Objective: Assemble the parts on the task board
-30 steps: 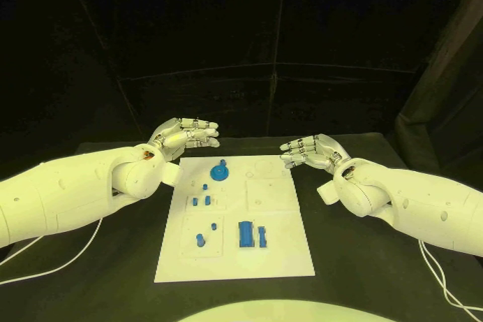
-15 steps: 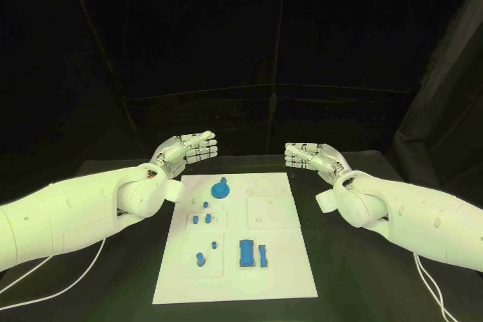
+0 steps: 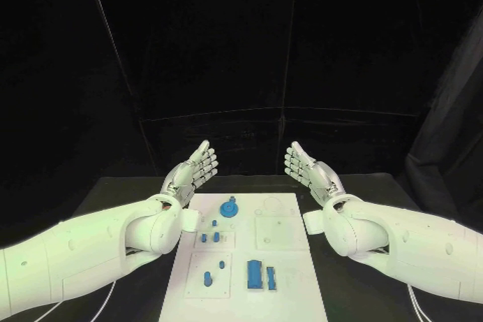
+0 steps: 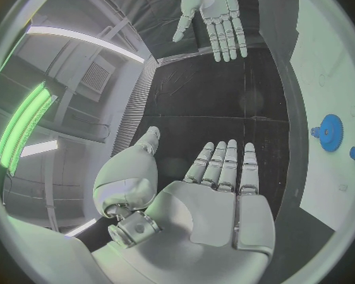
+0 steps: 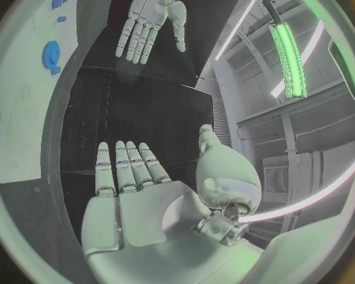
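Since a second ago both my hands have opened out from a loose curl and risen, while the camera itself has tilted. Now my white left hand [image 3: 193,170] and white right hand [image 3: 307,170] stand beyond the far end of the board, palms facing each other, fingers straight and spread, holding nothing.

Nearest me on the flat white rectangular task board [image 3: 287,266] lie a long blue block [image 3: 255,274] and a thinner blue bar [image 3: 271,278] just beside it, with two small blue pegs [image 3: 207,278] to their left. Further up sit more small blue pieces [image 3: 213,236], then a toothed blue gear wheel [image 3: 230,209] near the far end. The parts look like hard, smooth plastic; the board shows shallow recessed outlines.

I cannot tell whether these parts already sit in their final seats: this fits either hands poised ahead of assembly or drawn back after it. The black worktop [image 3: 121,196] is matt.
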Tool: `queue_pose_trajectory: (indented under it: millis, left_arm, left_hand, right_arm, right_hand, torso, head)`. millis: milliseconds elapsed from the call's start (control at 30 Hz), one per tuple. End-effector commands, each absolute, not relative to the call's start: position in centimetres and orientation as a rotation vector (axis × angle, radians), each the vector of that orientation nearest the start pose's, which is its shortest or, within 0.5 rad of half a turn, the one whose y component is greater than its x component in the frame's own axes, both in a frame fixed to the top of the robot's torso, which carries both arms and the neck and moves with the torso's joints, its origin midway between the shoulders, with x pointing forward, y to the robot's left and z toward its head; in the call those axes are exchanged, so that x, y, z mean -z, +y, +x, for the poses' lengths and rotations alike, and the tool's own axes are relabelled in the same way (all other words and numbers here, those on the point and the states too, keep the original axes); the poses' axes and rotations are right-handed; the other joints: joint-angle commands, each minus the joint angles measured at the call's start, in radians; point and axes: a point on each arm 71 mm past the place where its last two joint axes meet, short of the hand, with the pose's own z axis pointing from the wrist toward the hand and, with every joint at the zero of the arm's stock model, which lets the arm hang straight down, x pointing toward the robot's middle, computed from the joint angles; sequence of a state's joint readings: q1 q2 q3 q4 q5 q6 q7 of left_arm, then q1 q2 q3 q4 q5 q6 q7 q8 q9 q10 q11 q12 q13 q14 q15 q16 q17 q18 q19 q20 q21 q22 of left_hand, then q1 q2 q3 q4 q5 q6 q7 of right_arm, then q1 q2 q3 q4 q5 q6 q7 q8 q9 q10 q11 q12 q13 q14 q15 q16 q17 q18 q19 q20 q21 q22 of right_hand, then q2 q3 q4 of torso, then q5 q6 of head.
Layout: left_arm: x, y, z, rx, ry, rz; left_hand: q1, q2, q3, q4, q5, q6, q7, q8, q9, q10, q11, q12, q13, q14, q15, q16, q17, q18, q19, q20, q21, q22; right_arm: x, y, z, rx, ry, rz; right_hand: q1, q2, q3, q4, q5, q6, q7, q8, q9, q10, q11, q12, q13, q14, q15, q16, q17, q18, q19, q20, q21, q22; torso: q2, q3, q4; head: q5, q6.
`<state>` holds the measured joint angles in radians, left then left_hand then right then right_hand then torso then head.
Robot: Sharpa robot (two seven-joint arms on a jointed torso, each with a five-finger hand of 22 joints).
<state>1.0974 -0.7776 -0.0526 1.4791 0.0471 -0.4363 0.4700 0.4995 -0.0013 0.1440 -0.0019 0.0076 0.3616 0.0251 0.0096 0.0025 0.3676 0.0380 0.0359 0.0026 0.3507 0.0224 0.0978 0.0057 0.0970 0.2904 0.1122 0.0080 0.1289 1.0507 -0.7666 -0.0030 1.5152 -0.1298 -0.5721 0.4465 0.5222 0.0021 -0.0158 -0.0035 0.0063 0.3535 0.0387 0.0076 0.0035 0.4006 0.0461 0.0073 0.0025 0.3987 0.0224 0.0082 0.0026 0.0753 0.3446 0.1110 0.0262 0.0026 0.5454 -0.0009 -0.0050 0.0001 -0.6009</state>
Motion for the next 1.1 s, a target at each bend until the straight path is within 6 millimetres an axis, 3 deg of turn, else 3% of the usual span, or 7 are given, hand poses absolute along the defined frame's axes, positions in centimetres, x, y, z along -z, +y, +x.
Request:
queue_pose_trajectory:
  millis: [33, 67, 100, 333, 967, 1067, 1100]
  left_arm:
    - [22.8, 20.1, 47.3, 1.282, 1.265, -1.201]
    - [22.7, 19.8, 47.0, 1.269, 1.253, -1.203]
    - [22.7, 19.7, 46.8, 1.261, 1.246, -1.204]
    - [22.4, 19.2, 46.2, 1.229, 1.218, -1.209]
    - [22.4, 19.2, 46.2, 1.229, 1.218, -1.209]
    - [22.4, 19.2, 46.2, 1.229, 1.218, -1.209]
    - [22.4, 19.2, 46.2, 1.229, 1.218, -1.209]
  left_hand:
    - [-0.159, 0.001, -0.046, 0.002, -0.008, -0.115, -0.025, -0.01, -0.002, -0.117, -0.038, -0.036, -0.003, -0.112, -0.022, -0.098, -0.006, -0.097, -0.093, -0.036, -0.008, -0.041]
    - [-0.177, 0.001, -0.051, 0.002, -0.008, -0.128, -0.025, -0.01, -0.002, -0.13, -0.038, -0.036, -0.003, -0.124, -0.022, -0.098, -0.006, -0.097, -0.102, -0.04, -0.008, -0.046]
    - [-0.19, 0.001, -0.055, 0.002, -0.008, -0.137, -0.025, -0.01, -0.002, -0.14, -0.038, -0.036, -0.003, -0.133, -0.022, -0.098, -0.006, -0.097, -0.11, -0.112, -0.008, -0.049]
    - [-0.266, 0.001, -0.144, 0.002, -0.008, -0.192, -0.025, -0.01, -0.002, -0.196, -0.038, -0.036, -0.003, -0.186, -0.022, -0.098, -0.006, -0.097, -0.155, -0.112, -0.008, -0.129]
    - [-0.392, 0.001, -0.144, 0.002, -0.008, -0.282, -0.025, -0.01, -0.002, -0.286, -0.038, -0.036, -0.003, -0.273, -0.022, -0.098, -0.006, -0.097, -0.29, -0.112, -0.008, -0.129]
    - [-0.403, 0.001, -0.144, 0.002, -0.008, -0.291, -0.025, -0.01, -0.002, -0.295, -0.038, -0.036, -0.003, -0.351, -0.022, -0.098, -0.006, -0.097, -0.29, -0.112, -0.008, -0.129]
    - [-0.406, 0.001, -0.144, 0.002, -0.008, -0.362, -0.025, -0.01, -0.002, -0.368, -0.038, -0.036, -0.003, -0.351, -0.022, -0.098, -0.006, -0.097, -0.29, -0.112, -0.008, -0.129]
  right_arm:
    - [22.6, -19.4, 46.6, -1.242, 1.232, 1.19]
    - [22.5, -19.3, 46.4, -1.236, 1.225, 1.199]
    - [22.5, -19.3, 46.3, -1.233, 1.222, 1.203]
    - [22.4, -19.2, 46.2, -1.229, 1.218, 1.209]
    - [22.4, -19.2, 46.2, -1.229, 1.218, 1.209]
    - [22.4, -19.2, 46.2, -1.229, 1.218, 1.209]
    - [22.4, -19.2, 46.2, -1.229, 1.218, 1.209]
  right_hand:
    - [-0.166, -0.002, 0.016, 0.004, -0.006, -0.113, -0.039, -0.008, -0.004, -0.127, -0.046, -0.007, -0.003, -0.127, -0.022, -0.008, -0.003, -0.075, -0.11, -0.035, -0.026, -0.003]
    - [-0.184, -0.002, 0.016, 0.004, -0.006, -0.125, -0.039, -0.008, -0.004, -0.141, -0.046, -0.007, -0.003, -0.141, -0.022, -0.008, -0.003, -0.075, -0.121, -0.039, -0.026, -0.003]
    - [-0.197, -0.002, 0.016, 0.004, -0.006, -0.133, -0.039, -0.008, -0.004, -0.15, -0.046, -0.007, -0.003, -0.15, -0.022, -0.008, -0.003, -0.075, -0.13, -0.111, -0.026, -0.003]
    - [-0.276, -0.002, 0.016, 0.004, -0.006, -0.187, -0.039, -0.008, -0.004, -0.211, -0.046, -0.007, -0.003, -0.211, -0.022, -0.008, -0.003, -0.075, -0.179, -0.111, -0.026, -0.003]
    - [-0.408, -0.002, 0.016, 0.004, -0.006, -0.274, -0.039, -0.008, -0.004, -0.312, -0.046, -0.007, -0.003, -0.312, -0.022, -0.008, -0.003, -0.075, -0.267, -0.111, -0.026, -0.003]
    - [-0.522, -0.002, 0.016, 0.004, -0.006, -0.353, -0.039, -0.008, -0.004, -0.401, -0.046, -0.007, -0.003, -0.399, -0.022, -0.008, -0.003, -0.075, -0.345, -0.111, -0.026, -0.003]
    - [-0.522, -0.002, 0.016, 0.004, -0.006, -0.353, -0.039, -0.008, -0.004, -0.401, -0.046, -0.007, -0.003, -0.399, -0.022, -0.008, -0.003, -0.075, -0.345, -0.111, -0.026, -0.003]
  torso:
    - [-0.001, 0.0009, 0.005]
    - [-0.001, 0.0009, 0.005]
    - [-0.001, 0.0009, 0.005]
    - [-0.001, 0.0009, 0.005]
    - [-0.001, 0.0009, 0.005]
    - [-0.001, 0.0009, 0.005]
    - [-0.001, 0.0009, 0.005]
  head:
    - [0.0, 0.001]
    - [0.0, 0.001]
    - [0.0, 0.001]
    - [0.0, 0.001]
    - [0.0, 0.001]
    - [0.0, 0.001]
    - [0.0, 0.001]
